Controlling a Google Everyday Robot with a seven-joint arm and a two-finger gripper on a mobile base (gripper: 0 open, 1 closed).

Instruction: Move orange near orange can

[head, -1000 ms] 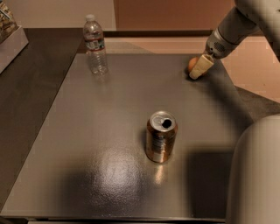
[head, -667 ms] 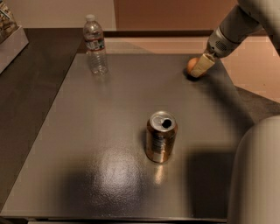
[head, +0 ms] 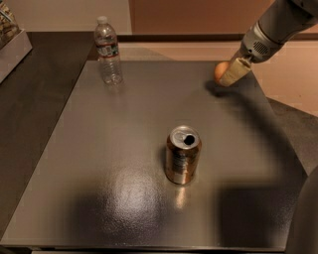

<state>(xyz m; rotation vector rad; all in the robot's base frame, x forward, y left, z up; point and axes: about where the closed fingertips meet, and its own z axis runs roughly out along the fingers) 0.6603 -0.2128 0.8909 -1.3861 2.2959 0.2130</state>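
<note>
The grey robot arm (head: 280,22) slants in from the upper right corner — its pale cream end effector (head: 229,74) points down-left.

A broad, dark grey, faintly speckled table top (head: 99,163) is filling most of the view, and soft overhead light is glinting off its near middle. A darker brown-black counter surface (head: 35,114) is running along its left side. Behind, a cream wall (head: 59,15) is meeting a reddish-brown panel (head: 189,15). Pale peach floor (head: 290,84) is showing at right. The cream-fingered gripper (head: 226,79) is hanging over the table's far right corner.
</note>
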